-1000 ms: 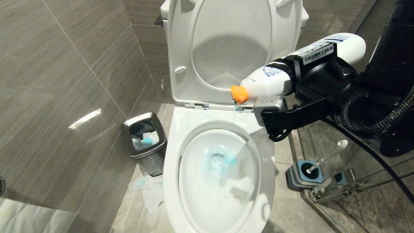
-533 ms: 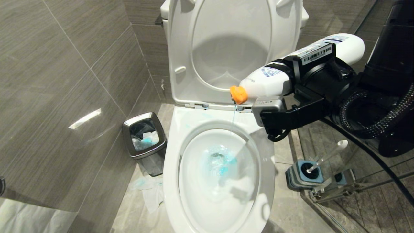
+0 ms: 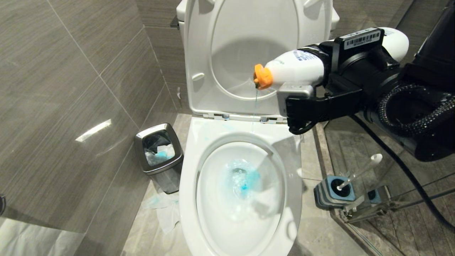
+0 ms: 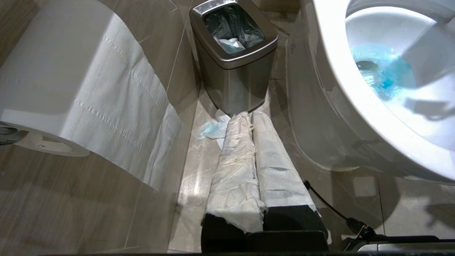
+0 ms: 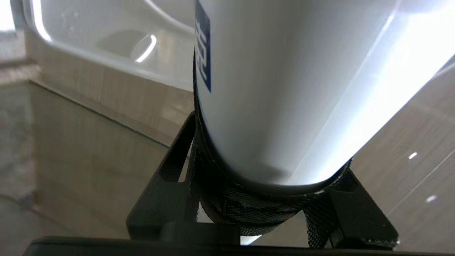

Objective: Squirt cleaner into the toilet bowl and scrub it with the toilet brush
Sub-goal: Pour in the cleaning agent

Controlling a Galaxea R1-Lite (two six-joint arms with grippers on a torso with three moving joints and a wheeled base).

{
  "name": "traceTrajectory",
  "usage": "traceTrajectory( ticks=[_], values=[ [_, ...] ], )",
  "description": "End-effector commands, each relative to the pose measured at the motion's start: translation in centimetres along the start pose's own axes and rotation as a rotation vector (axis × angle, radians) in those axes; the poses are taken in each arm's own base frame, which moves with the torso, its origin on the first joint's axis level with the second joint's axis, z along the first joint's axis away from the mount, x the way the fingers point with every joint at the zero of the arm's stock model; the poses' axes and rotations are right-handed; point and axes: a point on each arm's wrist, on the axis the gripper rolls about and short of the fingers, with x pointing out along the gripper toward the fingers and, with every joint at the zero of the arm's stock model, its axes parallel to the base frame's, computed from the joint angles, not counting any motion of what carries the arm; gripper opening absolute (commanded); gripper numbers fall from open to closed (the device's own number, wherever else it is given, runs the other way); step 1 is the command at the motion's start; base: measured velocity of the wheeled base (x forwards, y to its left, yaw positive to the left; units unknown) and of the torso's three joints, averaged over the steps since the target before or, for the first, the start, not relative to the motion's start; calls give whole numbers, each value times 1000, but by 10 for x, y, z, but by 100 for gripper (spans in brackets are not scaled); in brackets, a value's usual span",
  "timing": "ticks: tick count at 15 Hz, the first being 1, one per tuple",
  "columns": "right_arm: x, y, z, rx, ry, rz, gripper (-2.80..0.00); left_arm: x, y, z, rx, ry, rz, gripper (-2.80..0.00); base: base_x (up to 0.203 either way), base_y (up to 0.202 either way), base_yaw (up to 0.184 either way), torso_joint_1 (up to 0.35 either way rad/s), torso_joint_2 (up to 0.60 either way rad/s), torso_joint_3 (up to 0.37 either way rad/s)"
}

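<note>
My right gripper (image 3: 330,71) is shut on a white cleaner bottle (image 3: 295,67), which fills the right wrist view (image 5: 284,89). The bottle lies almost level, its orange cap (image 3: 263,75) in front of the raised seat. A thin blue stream (image 3: 255,103) falls from the cap toward the toilet bowl (image 3: 188,185). Turquoise cleaner (image 3: 245,179) tints the water there and shows in the left wrist view too (image 4: 384,73). The toilet brush (image 3: 362,170) stands in its blue-topped holder (image 3: 334,193) on the floor to the right. My left gripper (image 4: 250,117), wrapped in white tissue, is shut and parked low beside the bowl.
A small steel bin (image 3: 159,153) stands left of the toilet, with crumpled tissue (image 3: 165,209) on the floor by it. A toilet-paper roll (image 4: 71,89) hangs on the left wall. A glass partition (image 3: 391,199) closes off the right side behind the brush holder.
My right gripper has lifted the bottle, and it has tipped closer to level. The cap now sits higher, in front of the seat. The blue patch in the water has deepened.
</note>
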Motion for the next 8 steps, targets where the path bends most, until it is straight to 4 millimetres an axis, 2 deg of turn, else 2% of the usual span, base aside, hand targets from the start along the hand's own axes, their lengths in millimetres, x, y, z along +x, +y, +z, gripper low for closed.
traceTrajectory(
  ticks=[1,8],
  values=[
    [2,2,3,71,1,3,-280,0,0,0,0,0,1,-280,0,0,0,0,0,0],
    [2,5,5,445,29,13,-280,0,0,0,0,2,1,-280,0,0,0,0,0,0]
  ],
)
